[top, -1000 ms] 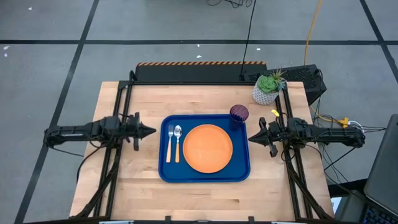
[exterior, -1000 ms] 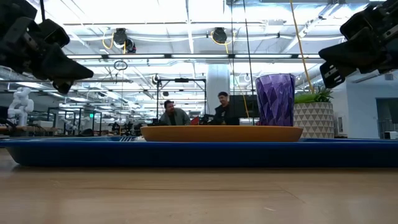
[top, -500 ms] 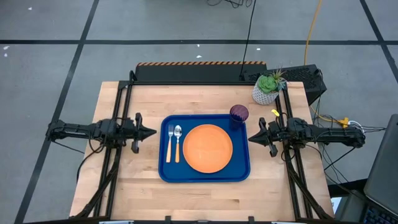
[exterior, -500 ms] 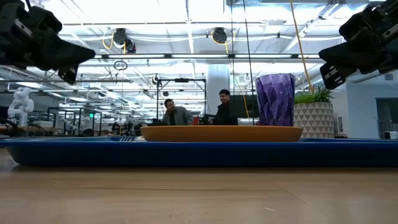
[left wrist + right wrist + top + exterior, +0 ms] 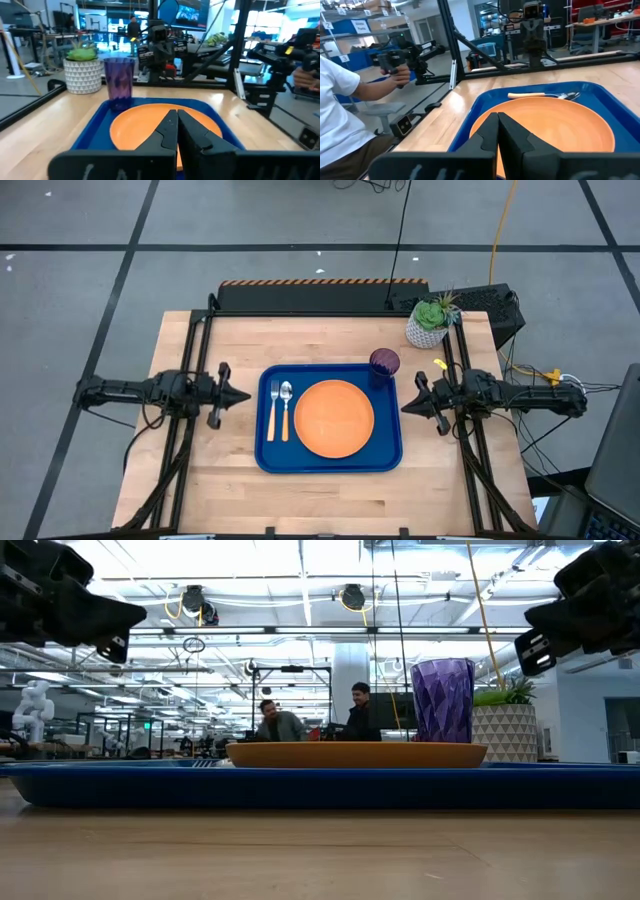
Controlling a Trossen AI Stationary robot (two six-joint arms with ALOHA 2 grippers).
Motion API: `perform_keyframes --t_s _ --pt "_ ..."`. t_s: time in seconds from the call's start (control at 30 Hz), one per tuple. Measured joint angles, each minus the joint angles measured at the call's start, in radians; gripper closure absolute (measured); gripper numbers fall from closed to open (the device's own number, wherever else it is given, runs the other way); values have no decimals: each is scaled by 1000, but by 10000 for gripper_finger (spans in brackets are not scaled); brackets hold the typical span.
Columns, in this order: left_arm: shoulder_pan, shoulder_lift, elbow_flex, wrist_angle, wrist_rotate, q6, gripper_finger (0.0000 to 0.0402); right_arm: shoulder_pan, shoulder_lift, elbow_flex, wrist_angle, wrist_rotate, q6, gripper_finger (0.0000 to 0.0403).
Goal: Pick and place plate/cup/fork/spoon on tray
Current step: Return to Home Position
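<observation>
High view: the tray (image 5: 262, 442) sits mid-desk (image 5: 200, 490) with all four pieces on it, so I judge the loading done.

- **Plate** (image 5: 334, 418): orange, round and flat, it fills the tray's right part. It looks stiff and smooth, probably slick. The low raised rim is the only place to pinch it.
- **Cup** (image 5: 384, 361): dark purple, translucent and faceted, it stands upright in the tray's back right corner, just beside the plate (whether they touch, I cannot tell). It is likely light and easy to tip, so a hold across the wall about mid-height would suit.
- **Fork** (image 5: 285, 425) and **spoon** (image 5: 273, 408): they lie parallel along the tray's left strip. Both are thin, rigid and flat on the plastic, so awkward to get under. I would pinch each across the handle. Both have tan handles and silver heads.

The left end effector (image 5: 246, 393) hangs above the desk just off the tray's left edge. Its fingers are pressed together and hold nothing. The right end effector (image 5: 405, 408) mirrors it off the right edge, also closed and empty. The low view shows both raised well clear of the tray.
</observation>
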Motion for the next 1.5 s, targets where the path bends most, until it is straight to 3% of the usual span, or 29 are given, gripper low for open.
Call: perform_keyframes --t_s 0.33,0.5,0.87,1.2,1.5 --pt "89 28 1 -64 3 1 393 1 -5 -23 21 6 6 403" --pt "89 59 1 -65 2 67 396 1 11 -33 32 11 -1 403" --pt "89 69 1 -65 1 67 382 1 10 -34 40 11 8 403" --pt "89 69 1 -66 1 67 398 1 10 -34 42 12 8 403" --pt "89 69 1 -66 1 67 372 1 10 -34 43 13 8 403"
